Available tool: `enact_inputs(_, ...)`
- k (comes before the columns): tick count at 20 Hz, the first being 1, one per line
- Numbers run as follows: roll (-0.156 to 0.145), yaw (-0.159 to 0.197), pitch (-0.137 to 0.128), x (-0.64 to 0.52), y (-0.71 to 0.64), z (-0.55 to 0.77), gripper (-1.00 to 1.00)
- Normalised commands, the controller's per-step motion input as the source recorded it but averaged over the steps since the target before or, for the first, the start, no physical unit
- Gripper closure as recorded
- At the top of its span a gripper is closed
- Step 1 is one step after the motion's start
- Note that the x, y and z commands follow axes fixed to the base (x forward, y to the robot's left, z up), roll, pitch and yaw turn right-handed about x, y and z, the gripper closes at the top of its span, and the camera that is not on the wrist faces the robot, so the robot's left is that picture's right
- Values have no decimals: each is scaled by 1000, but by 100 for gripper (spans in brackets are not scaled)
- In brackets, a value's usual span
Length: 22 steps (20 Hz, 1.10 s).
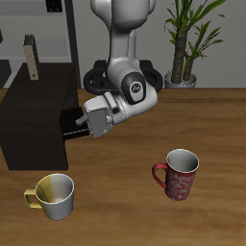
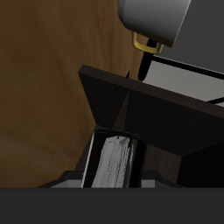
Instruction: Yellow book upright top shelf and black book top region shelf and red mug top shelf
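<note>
My gripper (image 1: 79,122) is shut on the black book (image 1: 69,121) and holds it off the table, partly inside the black shelf (image 1: 34,125) and a little below its top. The wrist view shows the book's pale page edges (image 2: 114,164) between dark covers. The yellow book (image 1: 32,58) stands upright on the shelf's top near its back. The red mug (image 1: 176,175) stands upright on the table near the front edge, apart from my gripper.
A yellow mug (image 1: 54,195) stands on the table in front of the shelf, near the front edge; it also shows in the wrist view (image 2: 157,17). A potted plant (image 1: 183,48) stands behind the table.
</note>
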Motion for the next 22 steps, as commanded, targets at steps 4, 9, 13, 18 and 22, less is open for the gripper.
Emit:
enact_inputs(4,-29,-1,11,-53,-190,-62,100)
enact_inputs(9,-26,-15,52,43,-293,-101,100)
enact_inputs(13,-17,-10,30,44,-158,-59,-100)
enact_inputs(18,17,-34,77,51,-193,-142,-100)
enact_inputs(22,-28,-11,34,-13,-152,-64,-100)
